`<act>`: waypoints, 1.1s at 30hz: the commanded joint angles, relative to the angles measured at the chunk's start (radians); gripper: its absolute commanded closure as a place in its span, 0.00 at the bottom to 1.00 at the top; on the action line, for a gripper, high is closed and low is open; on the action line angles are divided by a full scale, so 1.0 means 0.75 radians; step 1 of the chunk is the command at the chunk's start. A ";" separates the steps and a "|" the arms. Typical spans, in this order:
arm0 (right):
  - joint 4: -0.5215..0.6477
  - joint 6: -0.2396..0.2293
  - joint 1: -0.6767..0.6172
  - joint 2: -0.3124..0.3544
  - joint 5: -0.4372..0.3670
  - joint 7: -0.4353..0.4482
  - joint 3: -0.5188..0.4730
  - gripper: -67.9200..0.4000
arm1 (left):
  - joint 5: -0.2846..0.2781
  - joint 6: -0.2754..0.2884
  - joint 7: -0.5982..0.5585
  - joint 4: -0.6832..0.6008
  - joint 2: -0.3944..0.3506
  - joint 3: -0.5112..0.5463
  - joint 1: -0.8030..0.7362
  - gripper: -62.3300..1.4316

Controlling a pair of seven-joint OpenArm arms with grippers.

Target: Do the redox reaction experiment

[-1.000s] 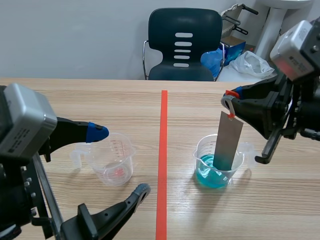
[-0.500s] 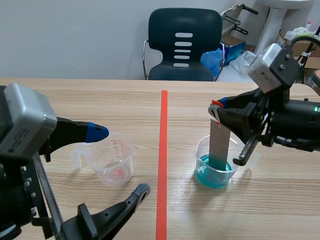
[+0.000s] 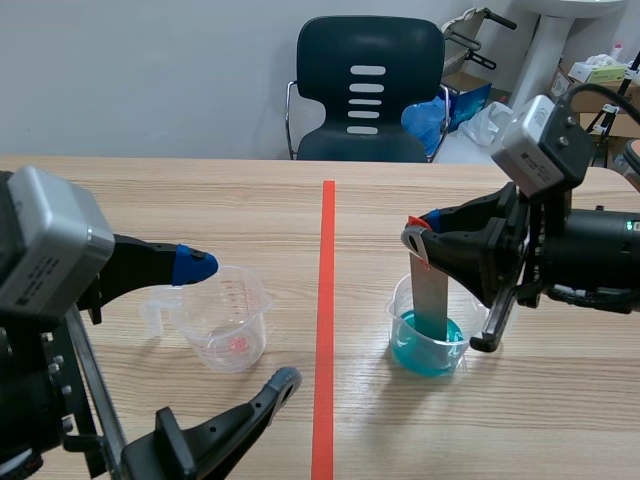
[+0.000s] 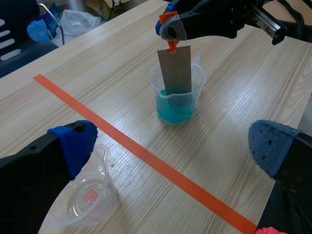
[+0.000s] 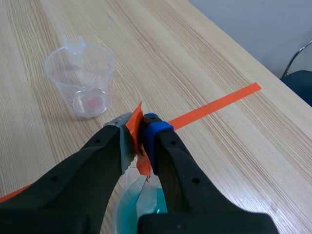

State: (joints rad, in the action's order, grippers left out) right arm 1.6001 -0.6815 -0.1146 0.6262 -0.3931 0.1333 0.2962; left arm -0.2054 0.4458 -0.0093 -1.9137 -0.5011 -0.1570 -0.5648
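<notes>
wood table [image 3: 200, 200]. r gripper [image 3: 420, 232] pinches metal strip [image 3: 430, 290] by its orange tab [image 5: 135, 127]; strip hangs straight below it, long axis vert, lower end in beaker [image 3: 455, 350] of blue liquid. l gripper [image 3: 240, 322] wide open, holds nothing.

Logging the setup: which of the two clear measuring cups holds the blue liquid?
The cup under the right gripper, with the grey metal strip dipped in it. The other cup, across the tape line, shows only a red spot at its bottom.
</notes>
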 commanded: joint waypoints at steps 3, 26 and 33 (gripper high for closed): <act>0.005 -0.002 0.001 0.018 -0.006 -0.017 -0.002 0.98 | -0.008 -0.003 -0.022 -0.016 0.006 -0.002 0.007 0.00; 0.005 -0.032 0.001 0.018 -0.046 -0.037 -0.002 0.98 | -0.008 -0.003 -0.022 -0.016 0.006 -0.002 0.007 0.00; 0.005 -0.032 0.001 0.018 -0.047 -0.038 -0.002 0.98 | -0.008 -0.003 -0.022 -0.016 0.006 -0.002 0.007 0.00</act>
State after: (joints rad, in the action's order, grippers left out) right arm 1.6001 -0.7040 -0.1146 0.6262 -0.4274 0.1104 0.2962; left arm -0.2054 0.4458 -0.0093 -1.9137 -0.5011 -0.1570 -0.5648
